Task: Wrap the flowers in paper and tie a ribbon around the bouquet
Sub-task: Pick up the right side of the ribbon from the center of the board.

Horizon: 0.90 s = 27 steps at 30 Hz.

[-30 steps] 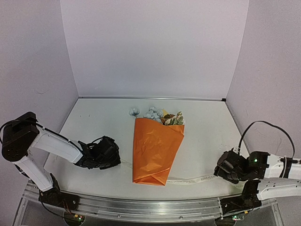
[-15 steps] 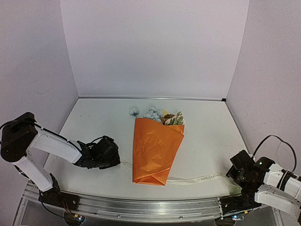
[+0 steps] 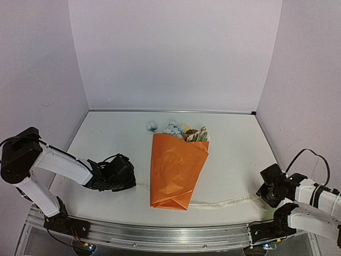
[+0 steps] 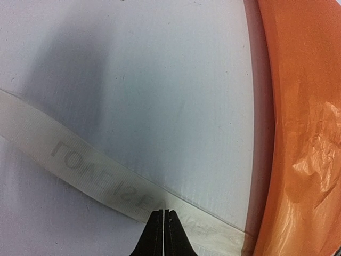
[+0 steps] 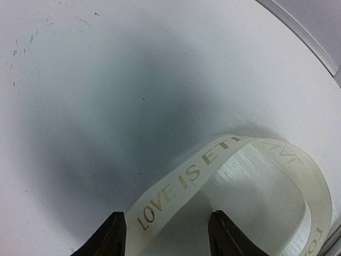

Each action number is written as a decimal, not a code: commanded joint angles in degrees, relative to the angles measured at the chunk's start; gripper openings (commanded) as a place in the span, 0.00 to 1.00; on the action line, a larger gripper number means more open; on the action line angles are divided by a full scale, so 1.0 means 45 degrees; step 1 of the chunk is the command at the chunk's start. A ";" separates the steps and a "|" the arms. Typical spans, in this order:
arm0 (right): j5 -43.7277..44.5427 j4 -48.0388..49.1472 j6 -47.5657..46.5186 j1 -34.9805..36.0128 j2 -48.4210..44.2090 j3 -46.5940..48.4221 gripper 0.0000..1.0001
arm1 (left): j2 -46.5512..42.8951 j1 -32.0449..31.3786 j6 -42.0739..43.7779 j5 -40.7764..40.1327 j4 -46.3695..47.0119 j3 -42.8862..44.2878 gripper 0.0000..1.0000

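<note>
On the matte white table (image 3: 234, 149) the crinkly orange cone bouquet (image 3: 177, 173) is lying flat, the lettered cream ribbon (image 3: 229, 202) is passing under its narrow end, my right pincer (image 5: 169, 234) is straddling that ribbon half open and gripping nothing, and my left pincer (image 4: 164, 221), fully closed, is touching the ribbon's edge.

A: Work surface?
B: White table (image 3: 234, 154); small dark scuffs (image 5: 24, 40) in right wrist view.
A: Surroundings?
B: Pale lavender walls (image 3: 176, 53) on three sides. Aluminium rail (image 3: 160, 234) along near edge. Thin metal strip (image 3: 170, 111) at rear wall.
</note>
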 commanded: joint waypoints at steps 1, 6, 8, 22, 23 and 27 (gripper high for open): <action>-0.1970 0.0861 -0.0232 -0.0628 0.1443 -0.0178 0.46 | -0.0193 0.0117 0.0080 0.0003 -0.0171 0.0117 0.04; -0.2866 0.1605 -0.0809 -0.1464 0.2903 0.0718 0.08 | -0.0093 0.0386 0.0009 0.0138 -0.0168 0.0009 0.04; -0.3247 0.1680 -0.1118 -0.1644 0.3568 0.1426 0.00 | 0.0002 0.0653 0.0005 0.0266 -0.0094 -0.0065 0.04; -0.4427 0.1751 -0.1344 -0.2460 0.6421 0.5096 0.00 | 0.0422 0.2539 0.0120 0.1127 0.0088 -0.0271 0.04; -0.4556 0.1751 -0.1327 -0.2512 0.6504 0.5238 0.00 | 0.0232 0.2614 0.0099 0.1131 -0.0029 -0.0291 0.04; -0.5443 0.1768 -0.1209 -0.2512 0.6687 0.5663 0.00 | -0.1100 0.2707 -0.0251 0.0868 -0.1471 -0.0166 0.12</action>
